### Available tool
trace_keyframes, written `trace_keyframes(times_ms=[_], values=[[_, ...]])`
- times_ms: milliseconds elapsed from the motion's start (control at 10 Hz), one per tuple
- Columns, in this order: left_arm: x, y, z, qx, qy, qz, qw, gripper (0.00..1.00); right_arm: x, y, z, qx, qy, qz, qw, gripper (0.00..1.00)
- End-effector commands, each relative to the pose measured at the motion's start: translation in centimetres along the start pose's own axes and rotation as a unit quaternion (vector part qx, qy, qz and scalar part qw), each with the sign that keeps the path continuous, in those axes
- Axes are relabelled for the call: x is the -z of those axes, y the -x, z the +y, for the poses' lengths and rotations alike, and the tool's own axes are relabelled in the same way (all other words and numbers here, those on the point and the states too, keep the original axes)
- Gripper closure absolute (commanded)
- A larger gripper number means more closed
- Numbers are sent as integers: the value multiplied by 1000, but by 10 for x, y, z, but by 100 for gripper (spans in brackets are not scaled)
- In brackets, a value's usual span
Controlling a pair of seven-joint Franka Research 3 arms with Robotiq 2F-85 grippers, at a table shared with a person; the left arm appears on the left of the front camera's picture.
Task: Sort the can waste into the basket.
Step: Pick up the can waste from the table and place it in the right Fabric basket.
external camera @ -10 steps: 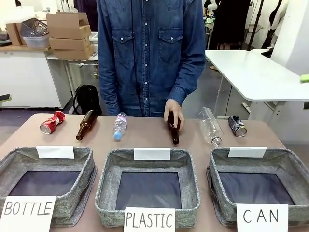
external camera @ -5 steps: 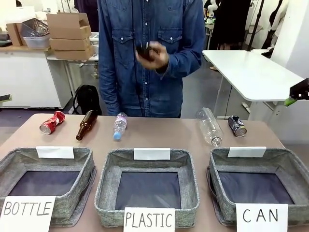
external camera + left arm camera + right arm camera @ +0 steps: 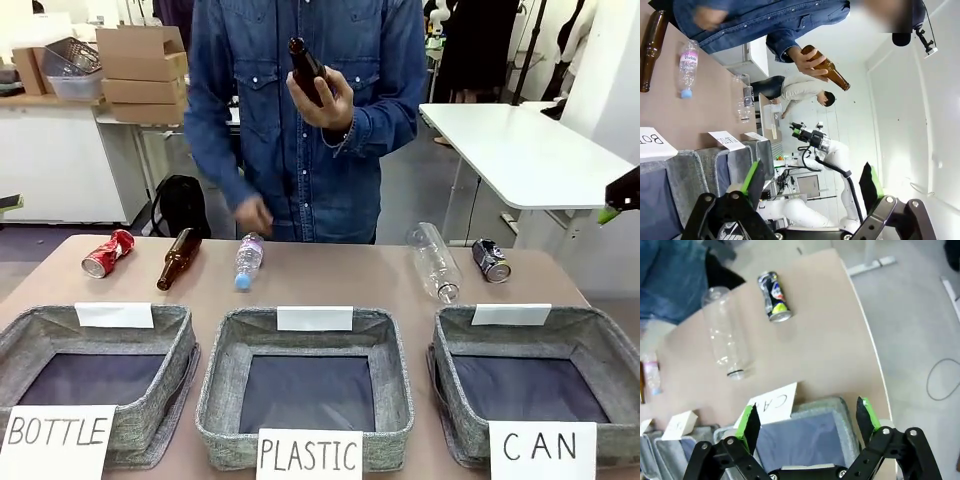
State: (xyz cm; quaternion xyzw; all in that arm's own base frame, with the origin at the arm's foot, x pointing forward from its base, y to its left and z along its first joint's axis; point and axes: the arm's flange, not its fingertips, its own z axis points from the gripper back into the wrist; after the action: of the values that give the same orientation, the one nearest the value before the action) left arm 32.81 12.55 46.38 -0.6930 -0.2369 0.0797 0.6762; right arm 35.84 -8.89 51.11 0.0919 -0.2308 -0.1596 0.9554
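I see the dark blue-black can (image 3: 491,260) lying on its side at the far right of the bench (image 3: 330,285), just behind the far rim of the basket (image 3: 600,345) whose front card (image 3: 542,448) reads "CAN". From the right wrist camera the same can (image 3: 774,296) rests apart from that basket (image 3: 840,407), with a large clear plastic bottle (image 3: 725,332) lying beside it. The red dented can (image 3: 107,252) lies at the far left end of the row, well apart from the basket, behind the one marked "BOTTLE" (image 3: 180,350). Neither can is in the basket; what I can see of its dark bottom is bare.

My right claw (image 3: 807,419) hangs above the basket's near side, fingers spread wide and holding nothing. My left claw (image 3: 811,177) is also spread and empty, up off the bench and looking sideways across it.

Between the two cans, from the red one's side, lie a brown glass bottle (image 3: 178,258), a small water bottle with a blue cap (image 3: 248,260) and the big clear bottle (image 3: 434,262). The middle basket (image 3: 215,380) is marked "PLASTIC".

Across the bench stands a person in a denim shirt. One hand (image 3: 325,100) is raised at chest height, gripping a second brown bottle (image 3: 305,70) tilted neck-up. The other hand (image 3: 253,215) is low, blurred, just above the water bottle.
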Motion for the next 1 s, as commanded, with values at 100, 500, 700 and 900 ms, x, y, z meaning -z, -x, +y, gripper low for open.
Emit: trace_keyframes(times_ms=[100,500,700,900], values=[[0,1,-2,1,5,4,1000,0,64,-84,25,-79,0,50,996,0],[0,1,-2,1,5,4,1000,0,195,-136,57,-130,11,72,989,0],[0,1,-2,1,5,4,1000,0,247,-142,64,-134,16,87,987,0],[0,1,-2,1,5,4,1000,0,276,-139,64,-136,32,114,984,0]])
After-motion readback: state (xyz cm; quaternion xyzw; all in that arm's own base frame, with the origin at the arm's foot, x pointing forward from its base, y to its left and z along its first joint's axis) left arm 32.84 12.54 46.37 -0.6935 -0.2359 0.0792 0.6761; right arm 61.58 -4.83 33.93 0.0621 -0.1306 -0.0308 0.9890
